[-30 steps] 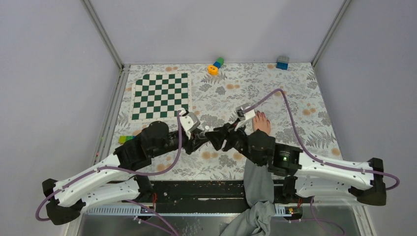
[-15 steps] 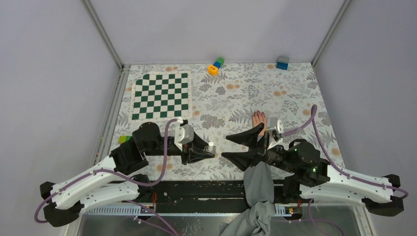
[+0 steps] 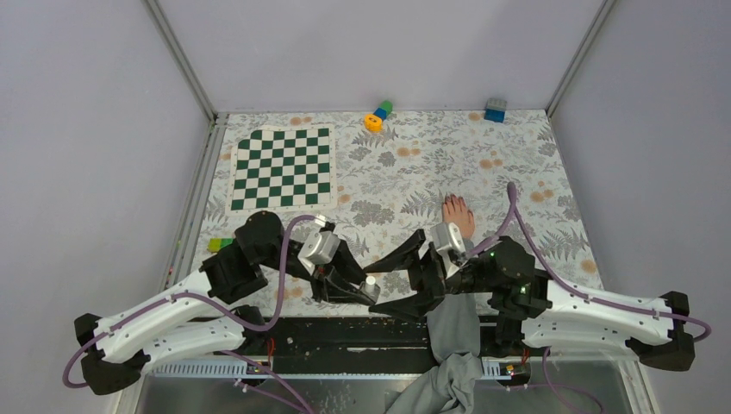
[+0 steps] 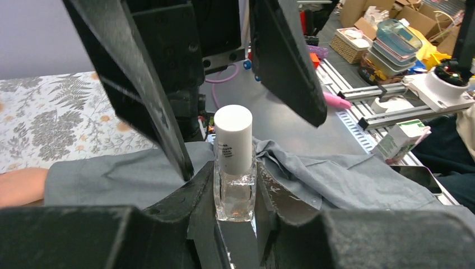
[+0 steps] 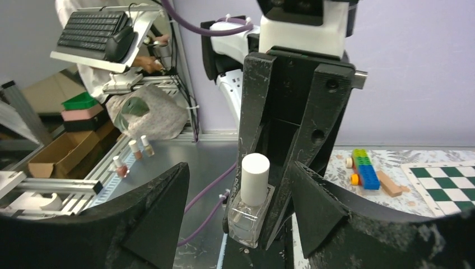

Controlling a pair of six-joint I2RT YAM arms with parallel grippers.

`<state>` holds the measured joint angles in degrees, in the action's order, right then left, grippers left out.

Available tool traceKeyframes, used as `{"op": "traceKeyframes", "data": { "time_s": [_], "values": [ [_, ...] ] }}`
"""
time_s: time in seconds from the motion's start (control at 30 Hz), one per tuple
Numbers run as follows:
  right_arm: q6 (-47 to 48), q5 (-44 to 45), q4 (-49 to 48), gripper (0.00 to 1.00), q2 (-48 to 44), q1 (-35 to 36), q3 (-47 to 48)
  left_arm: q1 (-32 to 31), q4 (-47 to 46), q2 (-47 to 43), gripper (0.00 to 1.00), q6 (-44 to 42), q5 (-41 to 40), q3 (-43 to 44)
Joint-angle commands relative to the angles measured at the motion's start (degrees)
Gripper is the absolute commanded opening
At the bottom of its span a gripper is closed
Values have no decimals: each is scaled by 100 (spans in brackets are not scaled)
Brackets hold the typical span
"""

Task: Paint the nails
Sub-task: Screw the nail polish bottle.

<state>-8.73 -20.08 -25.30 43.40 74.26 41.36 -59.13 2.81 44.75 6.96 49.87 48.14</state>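
My left gripper (image 3: 366, 289) is shut on a clear nail polish bottle (image 3: 369, 283) with a white cap and holds it upright near the table's front edge. The left wrist view shows the bottle (image 4: 234, 185) pinched between the pads. My right gripper (image 3: 384, 293) is open, one finger on either side of the bottle, apart from it. The right wrist view shows the white cap (image 5: 255, 178) ahead between its spread fingers (image 5: 140, 218). A bare hand (image 3: 458, 216) with a grey sleeve (image 3: 452, 321) lies flat behind the right arm. Its nails are too small to make out.
A green and white chessboard (image 3: 280, 168) lies at the back left. An orange and blue toy (image 3: 377, 115) and a blue block (image 3: 495, 109) sit by the back wall. Coloured blocks (image 3: 220, 244) lie beside the left arm. Metal posts stand at both back corners.
The right arm drew back from the bottle, swung back toward the near edge, and now has its open jaws around the bottle. The left gripper carried the bottle nearer.
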Motion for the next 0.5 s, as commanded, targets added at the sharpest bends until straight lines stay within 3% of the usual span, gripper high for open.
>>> {"op": "traceKeyframes", "data": {
  "time_s": [0.0,0.17,0.47],
  "values": [
    [-50,-585,-545,72,209,36,336,7,-519,-36,0,129,546,21],
    [-346,-492,-895,73,376,36,244,7,-532,-47,0,140,551,28],
    [-626,-645,-995,56,520,36,201,3,-533,-67,0,137,544,20]
  ]
}}
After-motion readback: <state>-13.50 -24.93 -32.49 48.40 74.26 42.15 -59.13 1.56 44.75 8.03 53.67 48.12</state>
